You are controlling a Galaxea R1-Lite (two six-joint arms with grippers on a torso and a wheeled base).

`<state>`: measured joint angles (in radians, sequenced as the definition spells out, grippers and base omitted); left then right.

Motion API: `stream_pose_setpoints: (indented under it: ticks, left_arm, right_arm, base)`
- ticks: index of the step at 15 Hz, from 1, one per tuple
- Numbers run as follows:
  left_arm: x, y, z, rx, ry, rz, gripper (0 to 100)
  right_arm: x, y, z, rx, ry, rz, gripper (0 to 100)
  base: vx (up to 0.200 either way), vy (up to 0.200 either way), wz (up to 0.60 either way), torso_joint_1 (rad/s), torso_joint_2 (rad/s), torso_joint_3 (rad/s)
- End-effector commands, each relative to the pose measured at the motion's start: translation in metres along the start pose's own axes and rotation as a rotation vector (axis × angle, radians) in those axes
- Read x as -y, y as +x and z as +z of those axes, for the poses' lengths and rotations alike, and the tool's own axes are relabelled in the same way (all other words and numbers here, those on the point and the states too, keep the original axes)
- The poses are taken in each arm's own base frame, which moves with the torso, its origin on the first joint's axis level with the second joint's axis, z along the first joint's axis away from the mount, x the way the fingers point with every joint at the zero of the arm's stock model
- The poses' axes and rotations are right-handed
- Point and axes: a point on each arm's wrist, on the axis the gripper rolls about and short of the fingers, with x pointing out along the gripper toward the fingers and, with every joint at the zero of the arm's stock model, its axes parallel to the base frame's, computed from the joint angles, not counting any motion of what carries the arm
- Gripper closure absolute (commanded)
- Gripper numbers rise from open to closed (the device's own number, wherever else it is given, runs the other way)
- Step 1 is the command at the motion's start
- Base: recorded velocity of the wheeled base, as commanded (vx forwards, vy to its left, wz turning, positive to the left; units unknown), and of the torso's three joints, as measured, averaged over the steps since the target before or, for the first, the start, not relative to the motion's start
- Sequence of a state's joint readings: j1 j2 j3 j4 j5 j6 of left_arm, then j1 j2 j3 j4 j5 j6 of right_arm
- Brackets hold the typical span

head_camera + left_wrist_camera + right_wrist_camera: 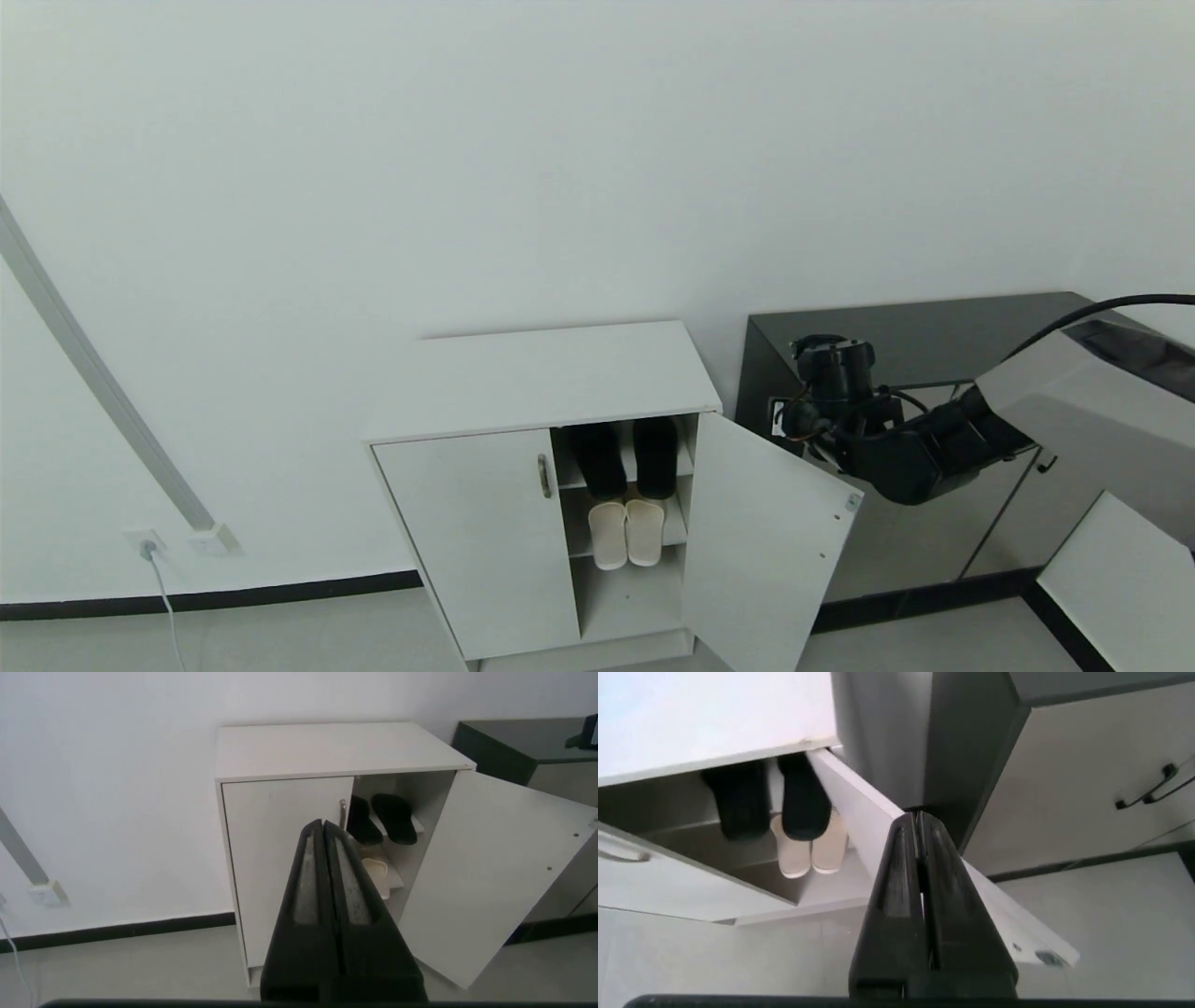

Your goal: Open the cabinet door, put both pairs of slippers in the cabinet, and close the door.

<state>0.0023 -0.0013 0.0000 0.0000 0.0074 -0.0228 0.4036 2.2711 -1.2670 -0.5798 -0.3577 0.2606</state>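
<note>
The white cabinet [551,373] stands against the wall with its left door [485,541] closed and its right door [761,551] swung wide open. Inside, black slippers [625,457] rest on the top shelf and white slippers [625,532] on the shelf below. My right arm [878,439] is above the open door, near its top edge. My right gripper [921,821] is shut and empty, its tips above the door's [990,896] top edge. My left gripper [323,829] is shut and empty, well back from the cabinet [327,751] and facing its front.
A dark grey cabinet [915,336] stands right beside the open door, close behind my right arm. A wall socket with a cable [145,543] is at the lower left, and a white panel [1120,579] at the lower right. Bare floor lies in front of the cabinet.
</note>
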Motion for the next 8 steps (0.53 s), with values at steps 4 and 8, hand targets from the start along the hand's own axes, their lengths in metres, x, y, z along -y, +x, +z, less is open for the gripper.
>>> stream_pose_setpoints:
  ticks: [4,8]
  left_arm:
    - [0.0,0.0,0.0,-0.001,0.0,0.001,100]
    - [0.0,0.0,0.0,-0.001,0.0,0.001,100]
  right_arm:
    - [0.019,0.045,-0.029,-0.054,-0.024,-0.06,100]
    - [0.028,0.067,-0.042,-0.063,-0.018,-0.085,100]
  base:
    - [0.0,0.0,0.0,0.0,0.0,0.0]
    - [0.0,0.0,0.0,0.0,0.0,0.0]
